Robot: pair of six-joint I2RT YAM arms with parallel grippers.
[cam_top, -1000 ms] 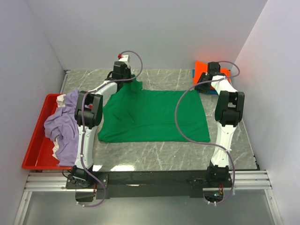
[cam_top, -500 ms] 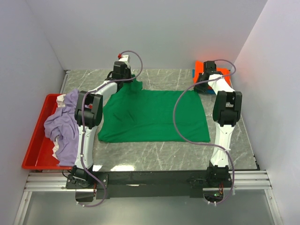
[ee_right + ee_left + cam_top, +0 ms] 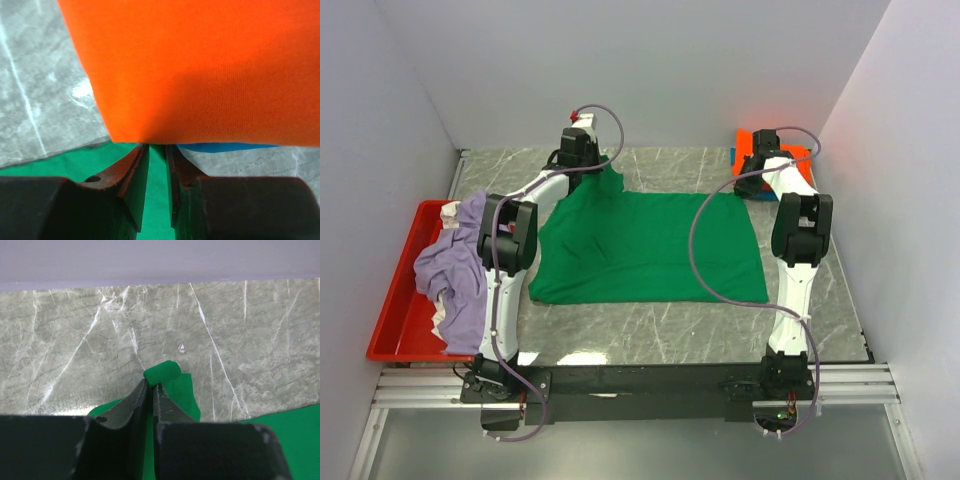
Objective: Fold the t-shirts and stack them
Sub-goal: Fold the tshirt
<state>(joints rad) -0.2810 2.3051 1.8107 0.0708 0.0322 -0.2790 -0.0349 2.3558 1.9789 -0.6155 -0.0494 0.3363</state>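
Left gripper (image 3: 151,385) pinches one far corner and right gripper (image 3: 156,148), still part open, is at the other far corner of the green shirt (image 3: 650,250), its body lying nearward.

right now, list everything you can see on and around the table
table: 1, grey marble
green t-shirt: 1, bright green, spread flat mid-table
blue t-shirt: 1, blue, far right corner, only an edge showing
orange t-shirt: 1, orange, lying on the blue t-shirt
red tray: 1, red, at table's left edge
lavender t-shirt: 1, pale purple, heaped on the red tray
left arm: 1, white and black, jaws shut on green t-shirt's far left corner
right arm: 1, white and black, jaws near its far right corner, grip unclear
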